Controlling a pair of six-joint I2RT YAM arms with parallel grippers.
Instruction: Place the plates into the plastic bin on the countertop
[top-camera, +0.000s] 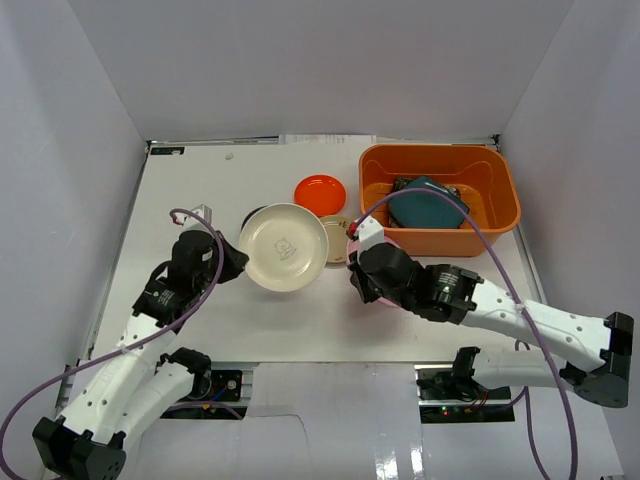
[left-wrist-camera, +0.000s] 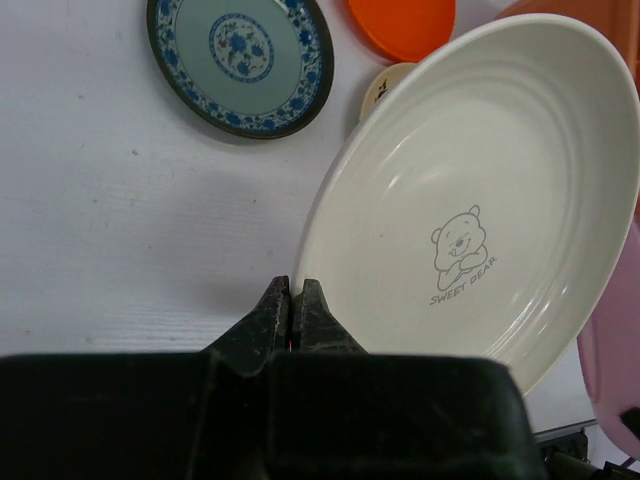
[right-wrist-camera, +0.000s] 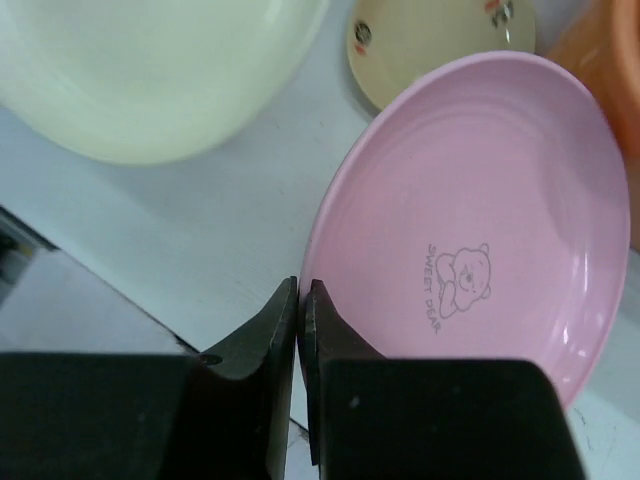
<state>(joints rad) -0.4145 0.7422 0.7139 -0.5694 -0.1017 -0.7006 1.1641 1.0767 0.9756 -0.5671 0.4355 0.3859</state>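
My left gripper (top-camera: 236, 262) is shut on the near-left rim of the larger cream plate (top-camera: 285, 247) and holds it tilted above the white countertop (top-camera: 190, 190); the grip also shows in the left wrist view (left-wrist-camera: 292, 298). My right gripper (right-wrist-camera: 300, 300) is shut on the rim of the larger pink plate (right-wrist-camera: 480, 220), which my arm mostly hides in the top view (top-camera: 366, 296). The orange plastic bin (top-camera: 500, 195) at the back right holds the square teal plate (top-camera: 428, 203) with a dark plate under it. The blue-patterned plate (left-wrist-camera: 240, 60), orange-red plate (top-camera: 320, 192) and tan plate (top-camera: 338, 240) lie on the countertop.
Pale walls enclose the countertop on the left, back and right. The cream plate covers most of the blue-patterned plate in the top view. The tan plate sits between the two held plates. Purple cables loop over both arms.
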